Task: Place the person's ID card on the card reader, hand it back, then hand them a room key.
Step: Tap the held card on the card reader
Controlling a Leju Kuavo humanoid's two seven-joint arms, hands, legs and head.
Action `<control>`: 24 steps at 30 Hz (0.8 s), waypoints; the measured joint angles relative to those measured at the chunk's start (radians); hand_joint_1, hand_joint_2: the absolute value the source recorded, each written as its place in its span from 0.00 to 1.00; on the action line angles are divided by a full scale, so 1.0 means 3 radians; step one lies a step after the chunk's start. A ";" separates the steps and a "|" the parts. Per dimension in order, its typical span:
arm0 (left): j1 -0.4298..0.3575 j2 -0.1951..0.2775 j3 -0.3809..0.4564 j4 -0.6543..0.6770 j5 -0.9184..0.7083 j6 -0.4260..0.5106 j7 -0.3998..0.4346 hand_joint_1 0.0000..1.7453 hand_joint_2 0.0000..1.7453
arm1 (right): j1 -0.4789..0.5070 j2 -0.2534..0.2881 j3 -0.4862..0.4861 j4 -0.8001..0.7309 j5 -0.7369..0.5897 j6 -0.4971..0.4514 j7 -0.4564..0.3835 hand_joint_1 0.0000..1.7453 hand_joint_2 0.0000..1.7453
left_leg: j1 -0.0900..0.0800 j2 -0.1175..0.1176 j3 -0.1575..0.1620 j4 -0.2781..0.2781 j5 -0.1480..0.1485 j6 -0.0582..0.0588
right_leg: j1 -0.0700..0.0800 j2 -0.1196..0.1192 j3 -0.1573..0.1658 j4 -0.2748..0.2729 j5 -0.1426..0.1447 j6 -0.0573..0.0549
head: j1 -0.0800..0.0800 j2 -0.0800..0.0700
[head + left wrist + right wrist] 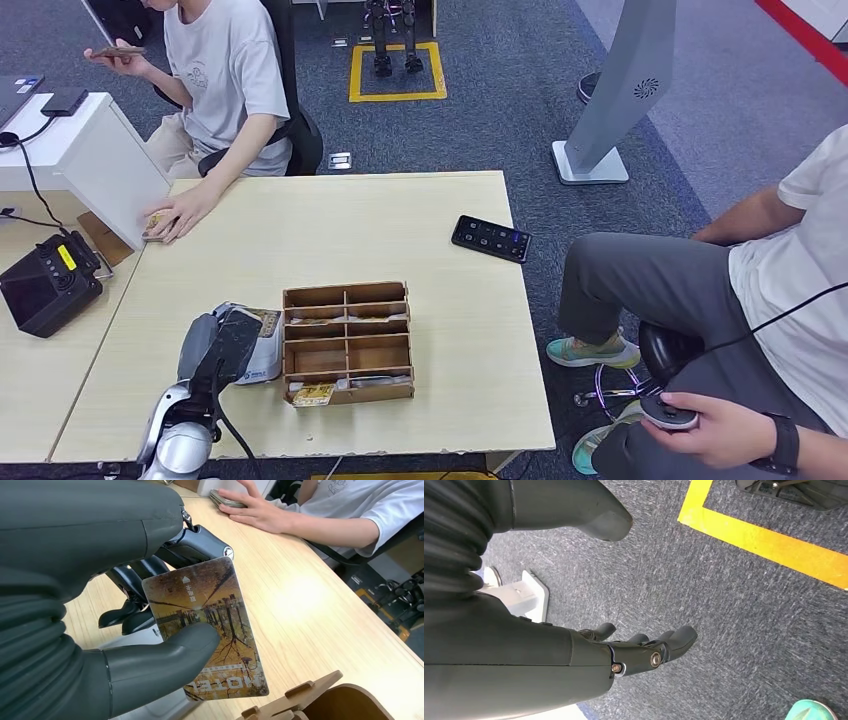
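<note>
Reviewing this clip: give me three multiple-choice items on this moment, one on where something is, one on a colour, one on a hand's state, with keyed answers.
1. Where is the black phone?
A. Inside the wooden organizer
B. On the table near its far right edge
C. On the floor

2. What colour is the floor marking in the right wrist view?
A. Yellow
B. Blue
C. White

3. What is the left hand doing?
A. Hanging with nothing in it
B. Pressing flat on the table
C. Holding a card

Answers:
1 B: the black phone lies on the table, apart from the wooden organizer.
2 A: the floor marking is yellow.
3 C: the left hand pinches the card between thumb and fingers.
</note>
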 joint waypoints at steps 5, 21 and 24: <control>0.0005 0.0001 0.0038 0.0071 -0.0111 0.0073 -0.0002 1.00 1.00 | 0.0001 0.0001 0.0038 0.0000 0.0000 -0.0007 -0.0002 0.00 1.00 | 0.0000 0.0000 0.0000 0.0000 0.0000 0.0000 | 0.0000 0.0000 0.0000 0.0000 0.0000 0.0000 | 0.0000 0.0000; 0.0002 -0.0022 0.0285 0.0393 -0.0529 0.0353 -0.0066 1.00 1.00 | 0.0000 0.0024 0.0091 -0.0004 0.0000 -0.0037 -0.0027 0.00 1.00 | 0.0000 -0.0001 -0.0001 0.0000 0.0000 0.0000 | 0.0000 -0.0001 0.0001 0.0000 0.0000 0.0000 | 0.0000 0.0000; -0.0030 -0.0037 0.0320 0.0505 -0.0659 0.0453 -0.0074 1.00 1.00 | -0.0001 0.0032 0.0111 -0.0004 0.0000 -0.0040 -0.0018 0.00 1.00 | 0.0000 -0.0001 0.0000 0.0000 0.0000 0.0000 | 0.0000 -0.0001 0.0001 0.0000 0.0000 0.0000 | 0.0000 0.0000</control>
